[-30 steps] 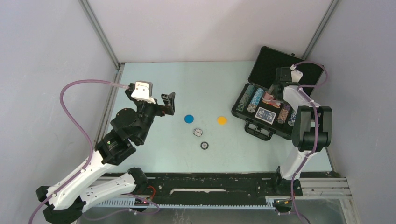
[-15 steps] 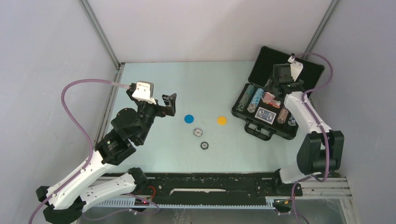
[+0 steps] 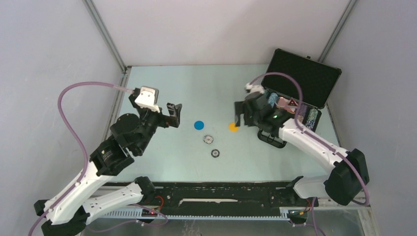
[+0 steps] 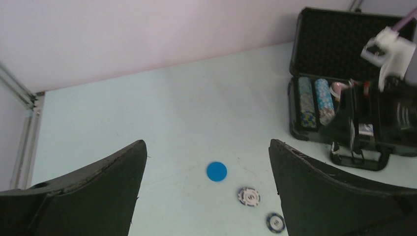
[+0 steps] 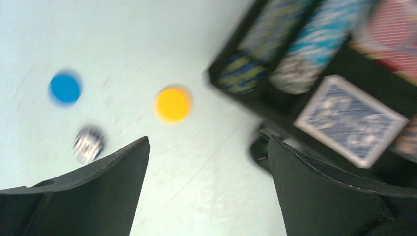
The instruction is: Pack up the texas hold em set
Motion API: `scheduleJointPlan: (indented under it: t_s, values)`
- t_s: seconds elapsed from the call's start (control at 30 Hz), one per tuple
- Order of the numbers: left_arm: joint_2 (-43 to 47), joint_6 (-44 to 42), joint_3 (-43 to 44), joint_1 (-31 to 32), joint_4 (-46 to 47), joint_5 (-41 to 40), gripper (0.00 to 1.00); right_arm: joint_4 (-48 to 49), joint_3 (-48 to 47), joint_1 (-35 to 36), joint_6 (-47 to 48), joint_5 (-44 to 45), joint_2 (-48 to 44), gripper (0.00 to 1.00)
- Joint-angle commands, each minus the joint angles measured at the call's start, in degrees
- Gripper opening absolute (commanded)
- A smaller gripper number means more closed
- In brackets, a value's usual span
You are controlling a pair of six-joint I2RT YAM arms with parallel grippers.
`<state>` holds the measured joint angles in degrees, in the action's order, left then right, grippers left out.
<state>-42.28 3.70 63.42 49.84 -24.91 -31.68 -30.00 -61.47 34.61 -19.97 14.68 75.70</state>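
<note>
My right fingers (image 5: pixel 93 196) stand wide apart, holding nothing, over the pale counter (image 3: pixel 196 88). The small flat yellow plastic disc (image 5: pixel 172 104) lies at about 11 o'clock ahead of them, near the open black foam-lined briefcase (image 3: pixel 300 73) at 2 o'clock. I judge this disc is the next pick: centre the fingers around it, descend straight to the counter, and close slowly, because so thin a piece may slip out. My left fingers (image 4: pixel 88 191) are apart and empty too, with the round blue disc (image 4: pixel 217 171) and two striped poker chips (image 4: pixel 249 196) loose before them.

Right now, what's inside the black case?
Rows of striped chips, a blue card deck and a red triangle. From above, the right arm hides part of the case.
</note>
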Motion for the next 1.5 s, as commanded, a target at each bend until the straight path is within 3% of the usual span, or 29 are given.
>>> scheduleJointPlan:
  t_s: [0.0,0.17,0.4,0.77,1.0,1.13,1.3,1.47]
  values:
    - [3.26,-4.6,-7.78,-0.4,4.52,-6.16,1.0,0.88,0.27,10.09,-3.16,-3.33,4.97,1.0]
    - [5.46,-4.33,-11.2,-0.43,5.25,-7.33,1.0,-1.0,-2.44,18.73,-3.48,-3.43,13.76,0.99]
    - [6.21,-4.57,-11.84,-1.03,5.79,-7.69,1.0,-0.73,-4.93,22.78,-7.9,-11.37,22.02,0.98]
    - [7.76,-4.1,-12.01,-3.26,6.08,-5.56,1.0,-4.09,-11.65,23.19,-6.17,-8.53,31.04,0.87]
    - [7.36,-4.11,-11.84,-3.73,5.93,-4.65,1.0,-5.22,-12.27,22.08,-7.64,-9.8,33.27,0.84]
    - [7.4,-4.07,-12.07,-3.71,5.92,-4.57,1.0,-5.69,-12.23,21.46,-8.71,-10.92,34.76,0.75]
    - [7.1,-2.78,-12.11,-3.7,5.92,-4.76,1.0,-5.54,-12.27,21.81,-9.14,-11.06,35.39,0.7]
    - [7.21,-2.65,-12.22,-3.76,5.99,-5.07,1.0,-8.92,-13.7,22.93,-9.12,-6.6,36.44,0.68]
